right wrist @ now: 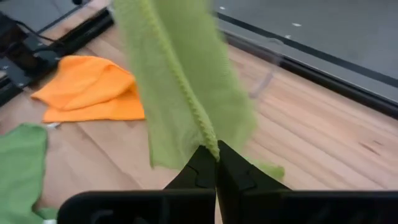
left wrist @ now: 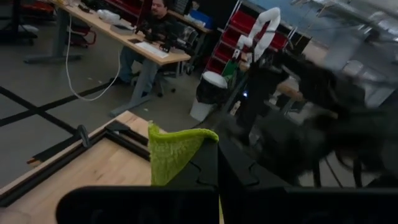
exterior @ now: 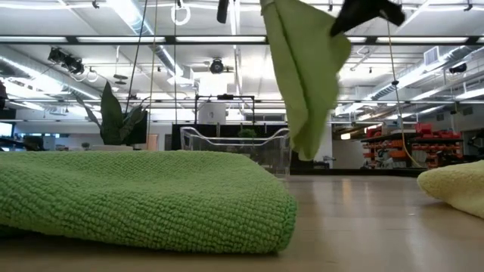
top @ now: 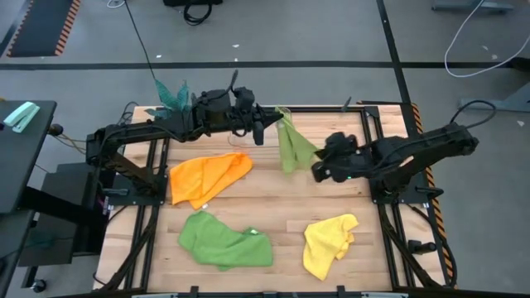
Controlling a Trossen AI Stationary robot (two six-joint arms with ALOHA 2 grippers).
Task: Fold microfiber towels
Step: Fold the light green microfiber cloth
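The light lime green towel [top: 291,142] hangs lifted between my two grippers over the far middle of the table; it also shows in the low view [exterior: 302,75]. My left gripper [top: 267,126] is shut on its far upper corner. My right gripper [top: 315,170] is shut on its near right edge. The orange towel [top: 207,176] lies crumpled at the left middle. The darker green towel [top: 224,240] lies bunched at the near left. The yellow towel [top: 329,242] lies crumpled at the near right. My left gripper [left wrist: 217,155] pinches a top corner of the lime towel [left wrist: 177,149] between its two fingers, coming level from the table's left. The cloth stands up a little past the fingertips and hangs below them. My right gripper [right wrist: 216,155] pinches the lime towel at a stitched edge [right wrist: 208,134] between its fingertips, coming from the table's right. The cloth runs slack from the fingers toward the left gripper and hangs in folds, its lower end above the table [exterior: 306,151].
A teal-leaved plant [top: 172,95] stands at the far left corner. A clear plastic bin [exterior: 234,143] stands at the far side of the table. People sit at desks in the room beyond [left wrist: 155,18]. Bare wood lies in the middle between the towels [top: 281,207].
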